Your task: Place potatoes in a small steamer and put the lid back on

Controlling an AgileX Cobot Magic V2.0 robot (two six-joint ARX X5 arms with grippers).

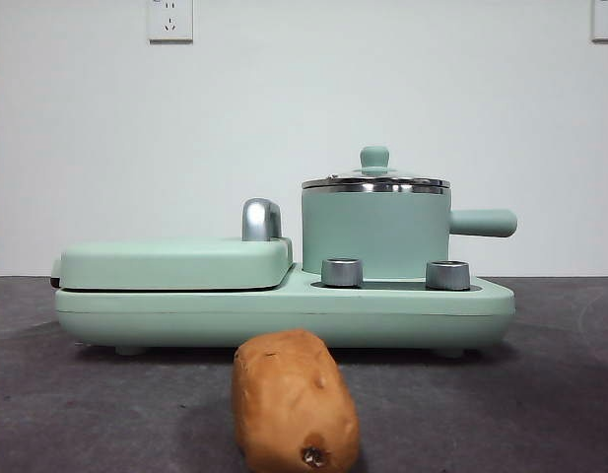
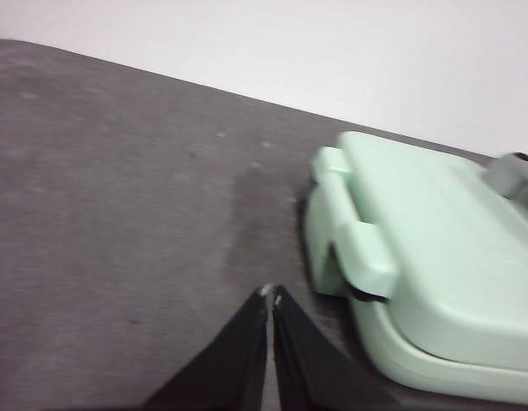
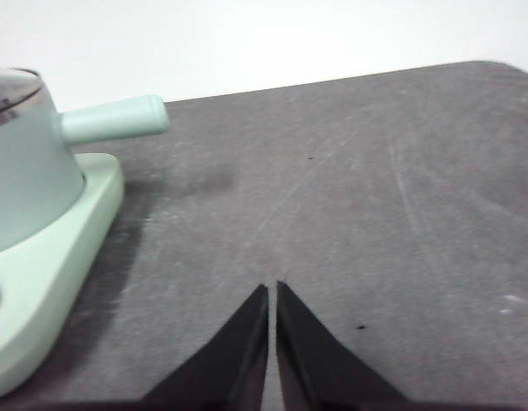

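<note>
An oblong orange-brown potato (image 1: 294,402) lies on the dark table in front of the appliance, its dark-spotted end toward the camera. The small mint-green steamer (image 1: 375,235) stands on the right half of the green base, its stubby handle (image 1: 483,223) pointing right. The glass lid (image 1: 375,180) with a green knob sits on the steamer. My left gripper (image 2: 270,294) is shut and empty, hovering over bare table beside the grill's hinge end. My right gripper (image 3: 272,288) is shut and empty, over bare table to the side of the steamer (image 3: 28,158) and its handle (image 3: 115,117). Neither arm shows in the front view.
A flat mint-green grill plate (image 1: 175,263) with a chrome handle (image 1: 261,219) fills the left half of the base (image 1: 284,310). Two steel knobs (image 1: 342,272) stand on the base in front of the steamer. The grill's hinge end (image 2: 366,257) lies close to my left gripper.
</note>
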